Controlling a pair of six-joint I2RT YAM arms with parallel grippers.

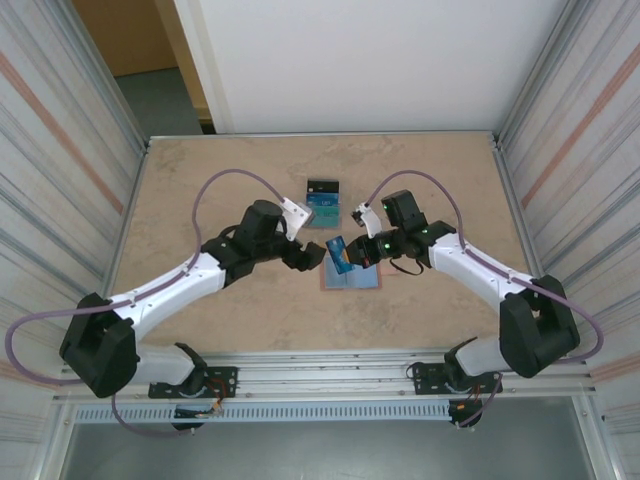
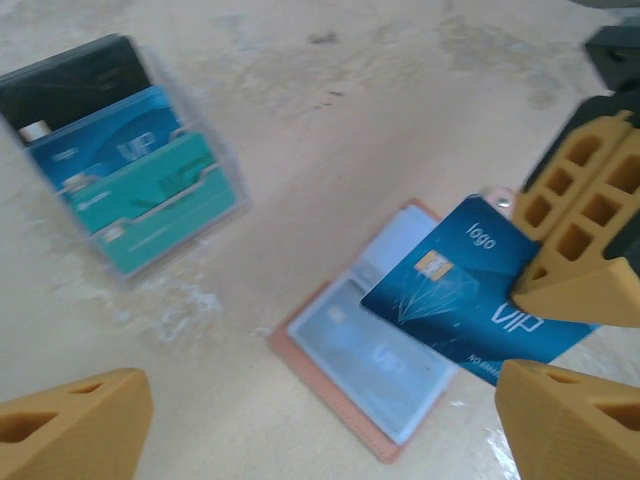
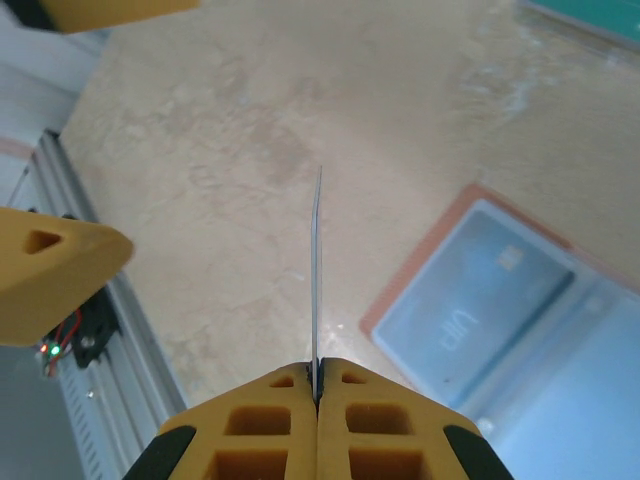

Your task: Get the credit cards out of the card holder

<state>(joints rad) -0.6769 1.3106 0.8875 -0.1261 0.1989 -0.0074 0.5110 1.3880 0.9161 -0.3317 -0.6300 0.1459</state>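
The right gripper (image 1: 357, 252) is clamped on a blue credit card (image 1: 338, 253), holding it well above the open card holder (image 1: 352, 281) on the table (image 1: 200, 190). The left gripper (image 1: 305, 256) is close beside it, and a clear stand (image 1: 322, 203) of cards sits farther back. From the left wrist, the left gripper (image 2: 325, 400) gapes wide and empty (the card (image 2: 460, 290) reads VIP) over the holder's pale blue pockets (image 2: 370, 365). From the right wrist, the pressed-together fingers (image 3: 250, 430) pinch the card (image 3: 317, 280) edge-on.

Four credit cards (image 2: 470, 290) out, one card holder (image 2: 340, 350), one clear box (image 2: 228, 185)
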